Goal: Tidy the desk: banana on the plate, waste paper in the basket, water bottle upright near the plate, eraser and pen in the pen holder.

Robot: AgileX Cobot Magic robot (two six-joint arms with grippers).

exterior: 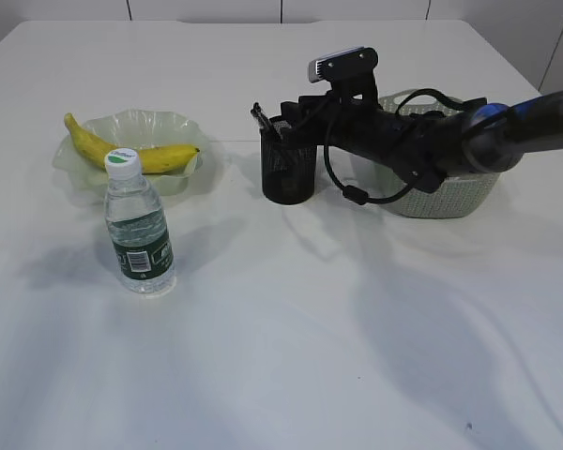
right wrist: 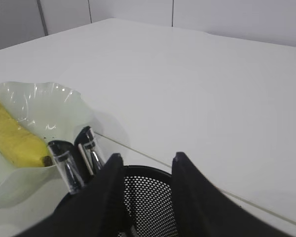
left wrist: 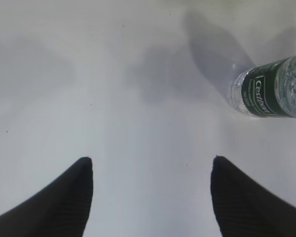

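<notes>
The step in hand looks like the last one, filling the black mesh pen holder [exterior: 288, 171]. The right gripper [right wrist: 143, 170] hangs directly over its mouth, fingers parted a little with nothing visible between them (released, as far as the wrist view shows). Two dark pens with clear barrels [right wrist: 78, 160] lean out of the holder's plate-side rim. I cannot see the eraser; the holder's inside is hidden, so I cannot tell whether it is in there.

Left of the holder, the yellow banana [exterior: 131, 150] lies on the pale green scalloped glass plate [exterior: 183, 124]. The clear plastic water bottle with a green label [exterior: 138, 230] stands upright just in front of that plate. The woven pale basket [exterior: 450, 192] sits right of the holder, mostly behind the arm.

The next move probably calls for lifting the right gripper straight up, clear of the rim and pens.

Only the left wrist view shows the left gripper [left wrist: 150, 170]: spread wide, empty, over bare white tabletop [left wrist: 113, 98], the bottle off to one side. The exterior view alone shows the basket.
</notes>
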